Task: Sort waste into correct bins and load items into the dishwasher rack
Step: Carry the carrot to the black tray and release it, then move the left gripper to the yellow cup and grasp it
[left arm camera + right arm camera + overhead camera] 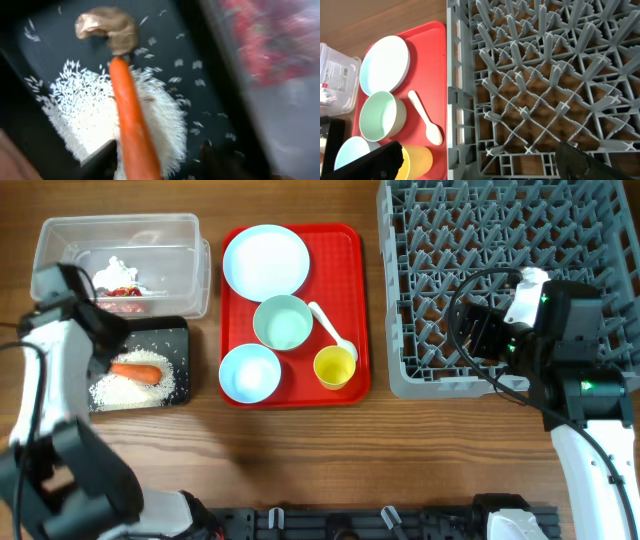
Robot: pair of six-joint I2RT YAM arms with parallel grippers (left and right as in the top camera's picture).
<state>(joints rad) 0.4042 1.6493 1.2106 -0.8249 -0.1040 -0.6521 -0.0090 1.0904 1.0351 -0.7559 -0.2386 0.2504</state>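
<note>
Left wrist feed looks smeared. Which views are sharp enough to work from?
Left wrist: blurred throughout, worst at the right edge, where the red wrapper is only a smear; the carrot and rice are readable. Right wrist: sharp across the dishwasher rack and red tray. Overhead: sharp except for the moving left arm, evenly lit, no glare.

Carrot (135, 370): on the rice (168, 385) in the black tray (170, 332), nine o'clock.
Clear tub (120, 222): ten o'clock, wrapper (122, 292) and tissue (115, 270) inside.
Red tray (345, 250): centre, carrying plate (266, 262), mint bowl (283, 322), blue bowl (250, 372), yellow cup (334, 367), spoon (330, 328).
Rack (440, 240): two o'clock, right end effector (478, 332) over it.
</note>
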